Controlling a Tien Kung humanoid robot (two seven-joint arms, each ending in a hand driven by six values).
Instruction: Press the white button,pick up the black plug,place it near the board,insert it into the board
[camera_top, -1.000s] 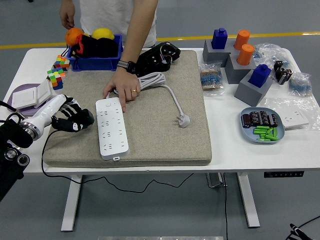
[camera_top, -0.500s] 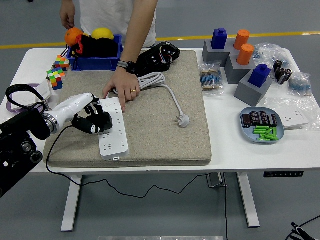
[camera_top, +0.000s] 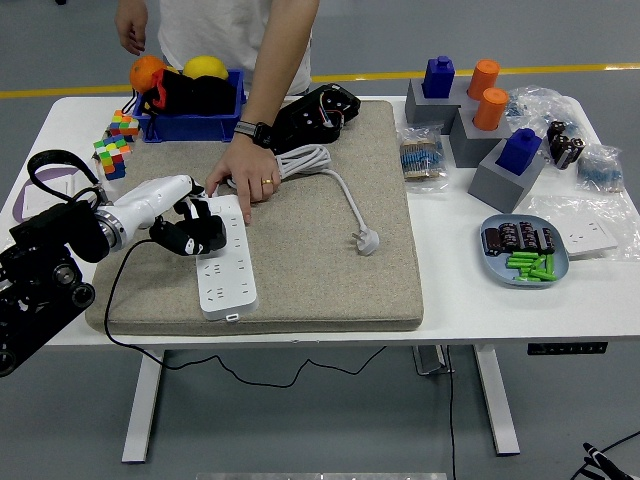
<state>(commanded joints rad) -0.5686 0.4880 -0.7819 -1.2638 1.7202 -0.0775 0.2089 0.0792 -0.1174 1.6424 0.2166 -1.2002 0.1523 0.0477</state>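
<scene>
A white power strip lies on the grey mat, left of centre. Its grey cable loops back to a grey plug lying on the mat to the right. My left hand has its black fingers curled over the strip's upper left part, touching it. A person's hand rests on the strip's far end and holds it down. A black bundle of plugs and wires sits at the mat's far edge. My right hand's fingertips show at the bottom right corner.
A blue bin with fruit and coloured cubes stand at the back left. Grey blocks with blue and orange pegs stand at the back right. A blue plate with batteries and a white wall socket lie at the right.
My left hand has moved right and forward from the mat's left edge onto the power strip's upper left part. The person's hand has stayed on the strip's far end.
</scene>
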